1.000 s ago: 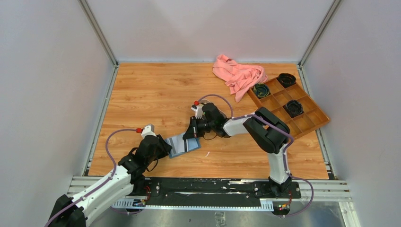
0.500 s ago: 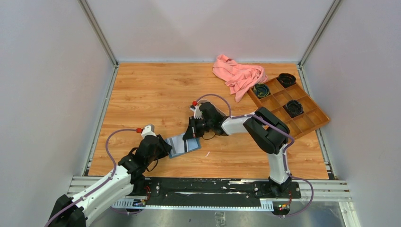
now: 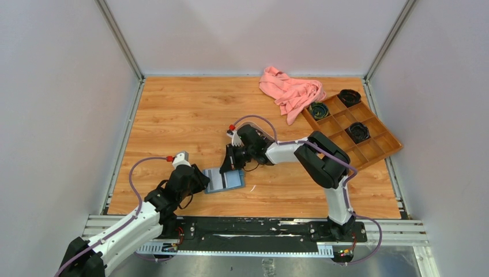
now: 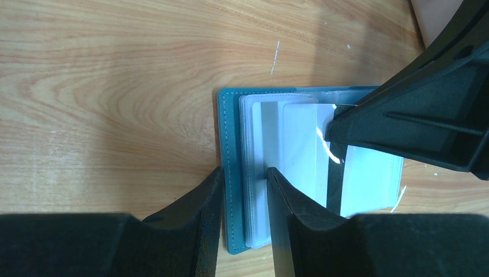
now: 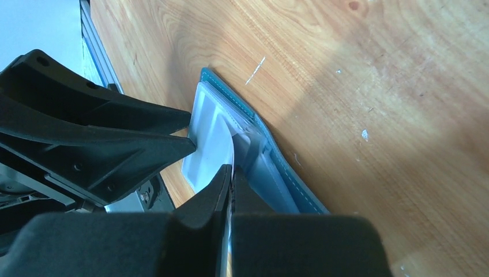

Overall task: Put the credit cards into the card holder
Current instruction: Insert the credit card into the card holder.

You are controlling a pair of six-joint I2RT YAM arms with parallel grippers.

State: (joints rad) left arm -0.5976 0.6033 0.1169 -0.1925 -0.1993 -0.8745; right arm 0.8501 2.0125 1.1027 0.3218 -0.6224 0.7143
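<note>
The teal-blue card holder [image 3: 226, 180] lies open on the wooden table, its clear sleeves facing up. My left gripper [image 4: 245, 173] is shut on the card holder's [image 4: 230, 127] left edge, with the teal cover and sleeve stack between its fingers. My right gripper [image 5: 232, 173] is shut on the thin edge of one of the holder's clear sleeves. From above, the right gripper [image 3: 230, 163] sits just behind the holder and the left gripper [image 3: 200, 179] at its left end.
A crumpled pink cloth [image 3: 291, 92] lies at the back right. A brown compartmented wooden box [image 3: 372, 151] beside it holds a few dark round items [image 3: 357, 131]. Grey walls enclose the table on three sides.
My right gripper has barely moved. The holder now lies flatter. The left arm has stayed put.
</note>
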